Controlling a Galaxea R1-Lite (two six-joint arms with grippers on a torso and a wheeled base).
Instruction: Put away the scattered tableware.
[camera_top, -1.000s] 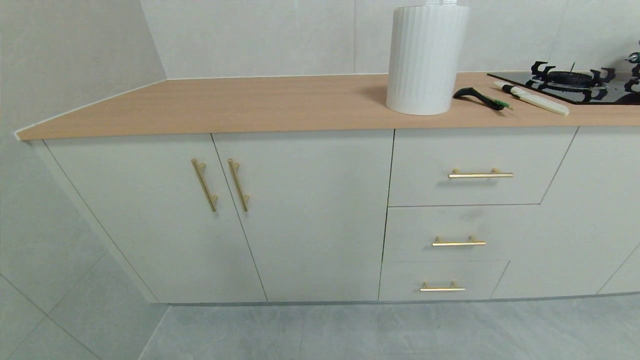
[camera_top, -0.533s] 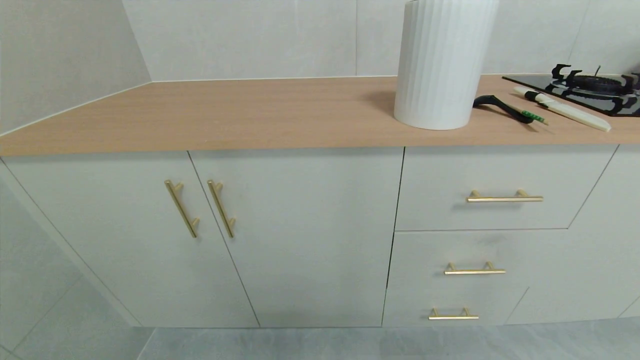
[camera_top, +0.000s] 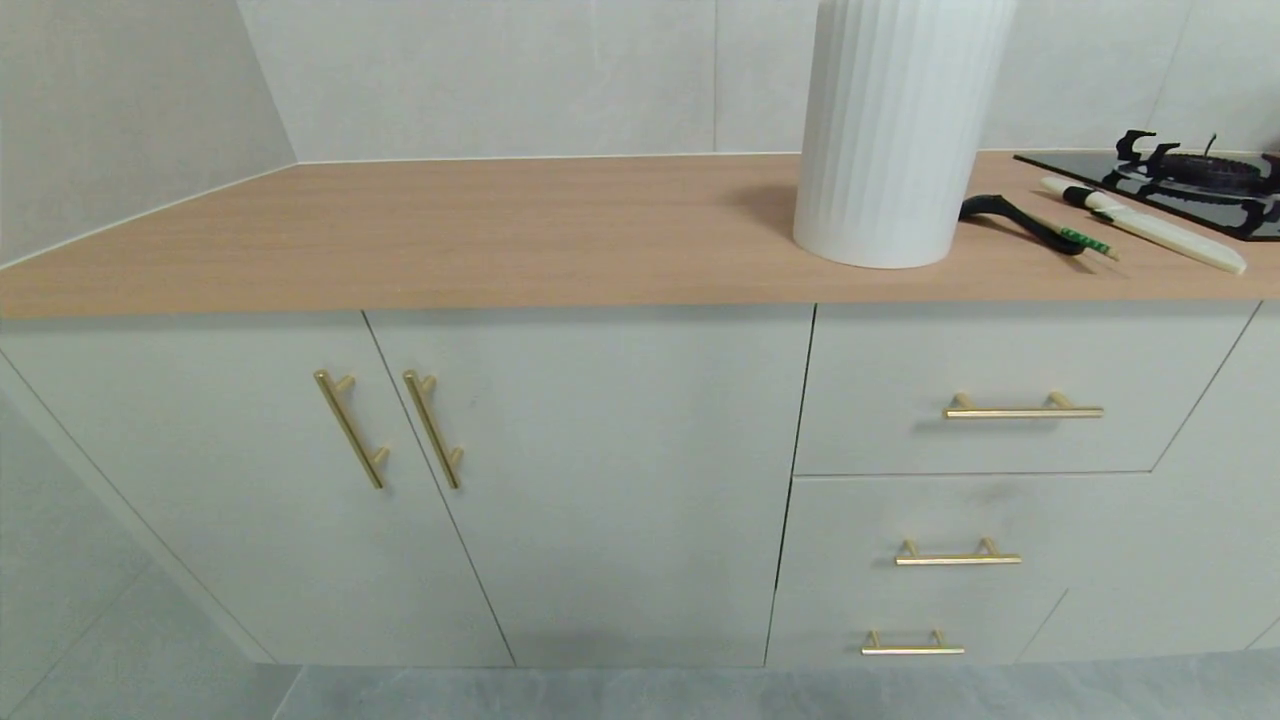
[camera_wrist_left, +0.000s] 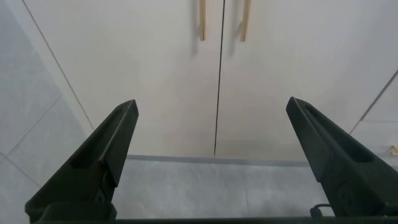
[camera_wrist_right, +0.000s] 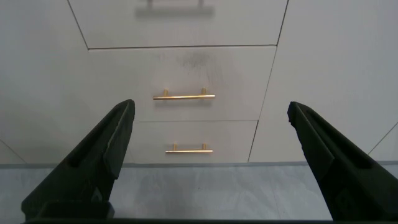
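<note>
On the wooden counter (camera_top: 450, 230) stands a tall white ribbed holder (camera_top: 895, 130). Just to its right lie a black-handled utensil (camera_top: 1015, 222) with a green-striped tip and a cream-bladed knife (camera_top: 1150, 225) with a black band. My left gripper (camera_wrist_left: 211, 112) is open, low in front of the double cabinet doors (camera_wrist_left: 217, 81), nothing between its fingers. My right gripper (camera_wrist_right: 211, 115) is open too, facing the lower drawers (camera_wrist_right: 183, 84) and holding nothing.
A black gas hob (camera_top: 1190, 180) sits at the counter's far right. Below the counter are two doors with gold bar handles (camera_top: 390, 430) and three stacked drawers (camera_top: 1000, 400) with gold handles. Tiled wall behind, grey tiled floor (camera_top: 600, 695) below.
The whole head view has shifted: the cabinet and counter now appear larger and slightly lower in the picture, so the camera has come closer. Nothing on the counter has moved.
</note>
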